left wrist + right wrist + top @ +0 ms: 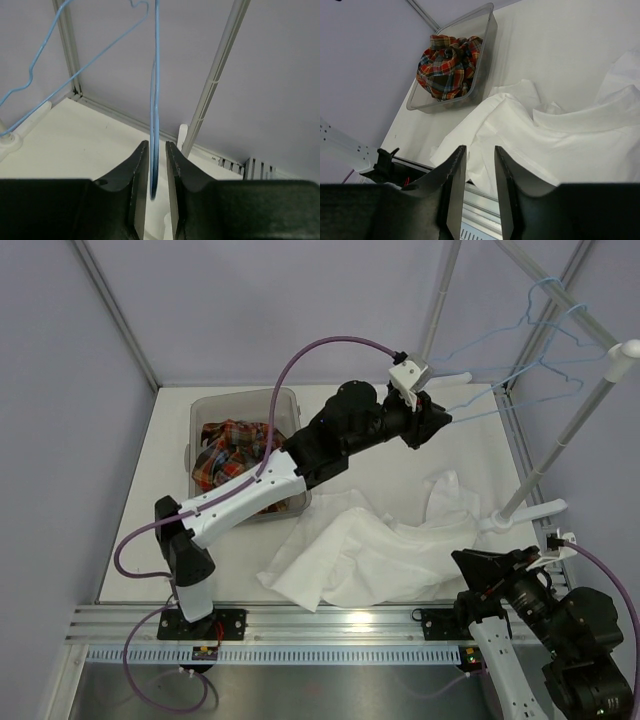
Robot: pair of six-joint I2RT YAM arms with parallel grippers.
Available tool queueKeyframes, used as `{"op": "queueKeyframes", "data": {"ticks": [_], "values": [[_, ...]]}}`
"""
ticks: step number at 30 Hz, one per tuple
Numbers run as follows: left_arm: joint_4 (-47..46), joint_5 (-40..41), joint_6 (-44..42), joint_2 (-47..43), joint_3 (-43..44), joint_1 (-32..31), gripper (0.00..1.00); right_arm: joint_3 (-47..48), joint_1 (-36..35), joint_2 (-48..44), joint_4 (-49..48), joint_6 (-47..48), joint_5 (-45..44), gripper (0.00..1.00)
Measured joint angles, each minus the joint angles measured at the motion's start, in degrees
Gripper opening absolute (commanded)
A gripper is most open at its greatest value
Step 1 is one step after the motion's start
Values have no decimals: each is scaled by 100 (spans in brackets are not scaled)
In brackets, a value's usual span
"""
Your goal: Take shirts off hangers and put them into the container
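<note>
The plaid shirt (232, 452) (447, 65) lies bunched inside the translucent grey container (240, 395) (485, 55) at the back left. The white shirt (370, 550) (560, 130) is spread crumpled on the table, off any hanger. Two bare light-blue hangers (520, 402) hang from the rack at the upper right. My left gripper (440, 425) (157, 145) stands open around one hanger's wire (155, 100), with a gap on both sides of the wire. My right gripper (478, 568) (479, 147) hovers open and empty above the white shirt's near edge.
A white rack pole (560, 440) slants up at the right, its foot (520, 515) resting by the white shirt. A second hanger (75, 75) and a grey frame post (215, 80) show in the left wrist view. A metal rail (300, 625) runs along the near table edge.
</note>
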State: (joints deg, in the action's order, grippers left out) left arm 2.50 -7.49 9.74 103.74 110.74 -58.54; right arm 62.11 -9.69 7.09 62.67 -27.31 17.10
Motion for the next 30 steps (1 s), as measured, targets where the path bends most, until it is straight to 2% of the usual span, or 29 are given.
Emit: {"op": "queueKeyframes", "data": {"ticks": [2,3,4,10,15,21,25,30], "values": [[31,70,24,-142,-310,0,37,-52,0,28,-13,4,0,47],[35,109,31,-236,-492,0,49,-81,0,48,-24,0,-2,50],[50,157,20,-334,-667,0,54,-107,0,76,-33,-9,-7,54],[116,485,37,-1012,-1541,0,68,-328,0,293,-96,-201,-37,59],[212,636,-2,-1777,-2146,0,70,-337,0,424,-74,-315,-280,62],[199,-356,-162,-2258,-2667,20,74,372,0,442,15,-291,-503,63],[179,-1082,-363,-2033,-3005,-13,75,966,0,444,24,-258,-520,64],[205,-1792,-542,-1113,-2916,11,75,1403,0,444,96,-256,-514,64]]}}
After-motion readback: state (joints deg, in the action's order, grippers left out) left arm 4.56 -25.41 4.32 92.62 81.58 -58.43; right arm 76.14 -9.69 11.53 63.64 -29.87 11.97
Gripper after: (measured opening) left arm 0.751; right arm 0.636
